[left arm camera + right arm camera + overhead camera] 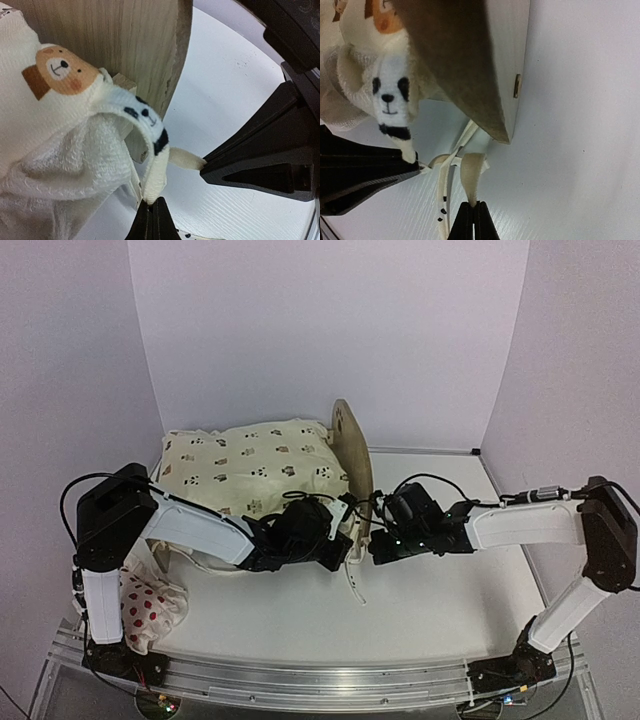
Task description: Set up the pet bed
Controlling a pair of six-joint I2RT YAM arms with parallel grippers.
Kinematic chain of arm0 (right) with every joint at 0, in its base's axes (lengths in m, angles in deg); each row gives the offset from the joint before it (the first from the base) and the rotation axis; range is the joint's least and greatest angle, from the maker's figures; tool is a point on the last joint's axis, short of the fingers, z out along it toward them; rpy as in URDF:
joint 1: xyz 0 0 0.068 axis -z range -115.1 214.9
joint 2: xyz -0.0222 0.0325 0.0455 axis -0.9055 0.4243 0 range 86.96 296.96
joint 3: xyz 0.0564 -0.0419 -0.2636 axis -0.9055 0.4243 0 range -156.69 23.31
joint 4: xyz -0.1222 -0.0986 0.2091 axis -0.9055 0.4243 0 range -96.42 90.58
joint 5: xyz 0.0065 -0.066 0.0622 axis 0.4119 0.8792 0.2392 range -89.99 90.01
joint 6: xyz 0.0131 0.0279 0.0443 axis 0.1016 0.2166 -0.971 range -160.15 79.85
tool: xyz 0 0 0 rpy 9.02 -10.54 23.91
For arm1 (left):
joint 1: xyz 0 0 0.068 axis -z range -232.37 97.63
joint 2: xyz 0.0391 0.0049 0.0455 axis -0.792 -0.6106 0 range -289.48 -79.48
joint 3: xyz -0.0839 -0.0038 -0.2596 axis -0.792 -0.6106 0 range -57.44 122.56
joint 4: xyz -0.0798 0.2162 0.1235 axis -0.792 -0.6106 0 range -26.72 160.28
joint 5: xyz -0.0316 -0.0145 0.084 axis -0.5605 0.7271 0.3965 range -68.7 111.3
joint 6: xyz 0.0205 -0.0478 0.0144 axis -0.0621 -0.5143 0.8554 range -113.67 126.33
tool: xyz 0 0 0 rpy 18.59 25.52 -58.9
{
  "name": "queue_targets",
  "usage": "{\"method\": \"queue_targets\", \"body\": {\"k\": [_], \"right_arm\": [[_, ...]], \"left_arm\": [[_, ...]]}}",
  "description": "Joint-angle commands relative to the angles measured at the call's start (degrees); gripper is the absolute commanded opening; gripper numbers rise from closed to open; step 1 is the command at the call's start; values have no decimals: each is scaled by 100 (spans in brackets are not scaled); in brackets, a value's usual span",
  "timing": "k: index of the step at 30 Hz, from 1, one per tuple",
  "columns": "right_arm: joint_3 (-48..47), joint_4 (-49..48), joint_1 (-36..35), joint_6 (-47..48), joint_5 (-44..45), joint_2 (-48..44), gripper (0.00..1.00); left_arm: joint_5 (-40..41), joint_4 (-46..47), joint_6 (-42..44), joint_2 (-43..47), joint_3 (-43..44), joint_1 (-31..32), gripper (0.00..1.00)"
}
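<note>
The pet bed stands at the table's back left with its rounded light-wood headboard (352, 455) facing right. The cream animal-print cushion (255, 465) lies on it and hides the base. My left gripper (335, 540) is at the headboard's near corner. In the left wrist view it (151, 202) is shut on a cushion tie (156, 172) beside the wood (125, 45). My right gripper (375, 545) is just right of the headboard. In the right wrist view it (472, 204) is shut on another cream tie (471, 172) below the headboard's leg (490, 75). The two grippers almost touch.
The white pillow with red spots (150, 610) lies at the near left by the left arm's base. A loose tie with black marks (442, 200) trails on the table, also seen in the top view (355, 590). White walls close the back and sides.
</note>
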Motion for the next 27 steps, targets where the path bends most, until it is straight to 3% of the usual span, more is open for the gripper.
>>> {"method": "queue_targets", "body": {"k": [1, 8, 16, 27], "right_arm": [[-287, -474, 61, 250, -303, 260, 0], [-244, -924, 63, 876, -796, 388, 0], [-235, -1321, 62, 874, -1501, 598, 0], [187, -1775, 62, 955, -1390, 520, 0]], "left_arm": [[-197, 173, -56, 311, -76, 8, 0], [-312, 176, -65, 330, -87, 13, 0], [-289, 106, -73, 387, -41, 8, 0], [-132, -72, -47, 656, -158, 10, 0]]}}
